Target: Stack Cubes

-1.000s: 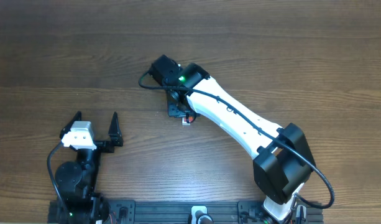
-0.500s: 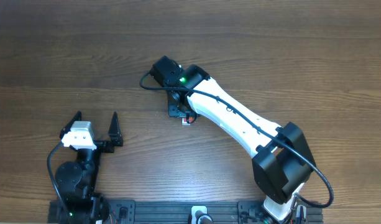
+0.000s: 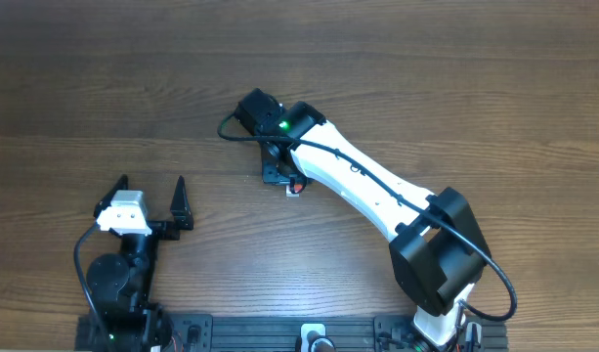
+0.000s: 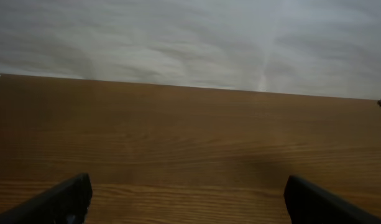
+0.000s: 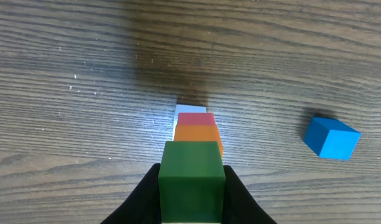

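Right claw (image 5: 191, 200) clamps the green cube (image 5: 191, 167) — above orange cube (image 5: 198, 138), red cube (image 5: 195, 118), white cube (image 5: 189, 109) — blue cube (image 5: 330, 138) lies apart.

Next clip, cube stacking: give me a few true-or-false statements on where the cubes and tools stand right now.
1. The right tool grips the green cube. True.
2. The blue cube sits on the stack. False: it lies alone on the table, apart from the stack.
3. The left tool is open. True.
4. The orange cube tops the stack. False: the green cube is above it.
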You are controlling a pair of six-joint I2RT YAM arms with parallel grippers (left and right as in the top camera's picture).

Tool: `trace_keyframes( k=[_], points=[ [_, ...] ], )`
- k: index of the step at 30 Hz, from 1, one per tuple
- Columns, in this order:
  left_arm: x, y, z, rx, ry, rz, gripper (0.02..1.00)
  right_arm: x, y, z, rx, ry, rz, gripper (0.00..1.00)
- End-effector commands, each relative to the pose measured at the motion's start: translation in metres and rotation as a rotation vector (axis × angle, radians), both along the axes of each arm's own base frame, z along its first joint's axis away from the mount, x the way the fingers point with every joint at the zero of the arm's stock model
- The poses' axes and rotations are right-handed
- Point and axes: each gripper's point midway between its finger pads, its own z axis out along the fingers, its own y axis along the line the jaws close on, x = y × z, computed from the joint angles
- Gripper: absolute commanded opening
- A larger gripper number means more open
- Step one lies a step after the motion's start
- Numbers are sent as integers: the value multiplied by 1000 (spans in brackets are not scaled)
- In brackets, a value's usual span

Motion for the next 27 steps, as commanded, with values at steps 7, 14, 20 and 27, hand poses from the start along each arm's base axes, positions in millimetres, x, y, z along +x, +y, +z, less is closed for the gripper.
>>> trace_keyframes(
  k=[7, 14, 20, 27],
  points=[
    [0, 2, -3, 19, 2, 10, 1000, -2, -2, -9, -8, 25, -7, 224],
    [0, 2, -3, 19, 2, 10, 1000, -3, -3, -9, -12, 30, -7, 408],
    [0, 2, -3, 19, 2, 10, 1000, -3, -3, -9, -13, 31, -7, 590],
    [0, 2, -3, 19, 2, 10, 1000, 4, 0, 0, 2, -5, 5, 987]
  ],
)
